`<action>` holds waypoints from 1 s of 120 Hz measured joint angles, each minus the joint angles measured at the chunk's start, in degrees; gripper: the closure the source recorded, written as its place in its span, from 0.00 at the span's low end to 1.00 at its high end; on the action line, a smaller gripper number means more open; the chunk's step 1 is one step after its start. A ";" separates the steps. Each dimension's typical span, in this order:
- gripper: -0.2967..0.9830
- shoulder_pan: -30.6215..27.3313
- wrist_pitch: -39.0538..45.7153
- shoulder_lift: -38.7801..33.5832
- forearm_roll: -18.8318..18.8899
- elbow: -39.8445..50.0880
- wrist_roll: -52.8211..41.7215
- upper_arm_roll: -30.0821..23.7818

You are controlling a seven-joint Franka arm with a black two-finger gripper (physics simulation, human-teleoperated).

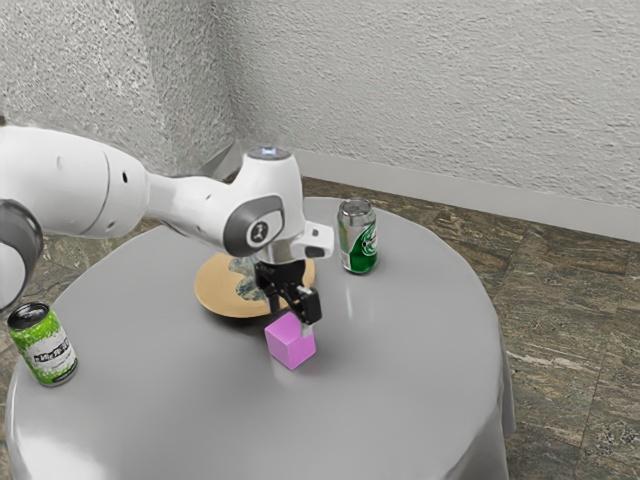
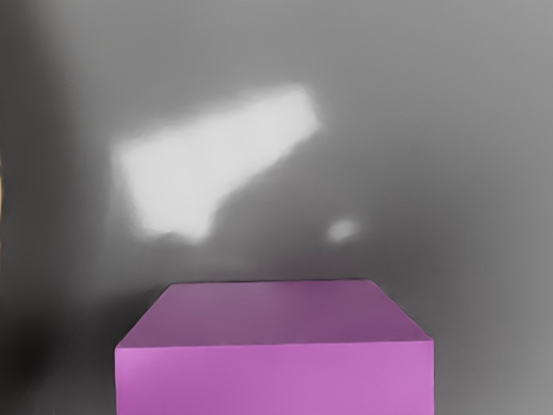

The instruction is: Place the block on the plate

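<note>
- Exterior view: a pale, rough wall (image 1: pixel 430 90) is rising behind the table, and a brown stone floor (image 1: pixel 560 320) is running around it.
- The round table (image 1: pixel 420 390) is wearing a grey cloth; in the wrist view, bright patches are shining on a grey surface beyond the block.
- The white arm (image 1: pixel 80 180) is reaching in from the exterior view's left, its hand hanging over the table.
- The tan plate (image 1: pixel 212 292) is lying partly behind the gripper, a mottled green-grey patch showing on it.
- The green-and-white can (image 1: pixel 48 350) is standing near the table's edge at the exterior view's left; the silver-and-green can (image 1: pixel 358 240) is standing beyond the plate, toward the exterior view's right.
- The black gripper (image 1: pixel 292 312) is hovering right at the block; I cannot tell whether it is staying spread or pinching the block.
- The pink block (image 1: pixel 288 348) is sitting off the plate, near its rim, just under the gripper; whether its base is touching the table, I cannot tell.
</note>
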State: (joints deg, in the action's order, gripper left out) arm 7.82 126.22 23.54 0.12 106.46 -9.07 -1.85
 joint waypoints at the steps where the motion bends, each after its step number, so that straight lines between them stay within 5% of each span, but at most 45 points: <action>1: 0.23 0.00 0.09 0.12 0.00 0.00 0.00 0.00; 52: 0.23 0.09 2.08 2.62 -0.17 0.64 0.14 0.00; 71: 0.45 0.11 2.26 2.60 -0.08 0.56 0.27 0.00; 120: 0.46 -0.34 -0.35 -4.01 -0.15 -1.11 0.56 0.33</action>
State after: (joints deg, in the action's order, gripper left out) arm 7.47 125.86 19.53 -0.04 105.35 -8.51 -1.52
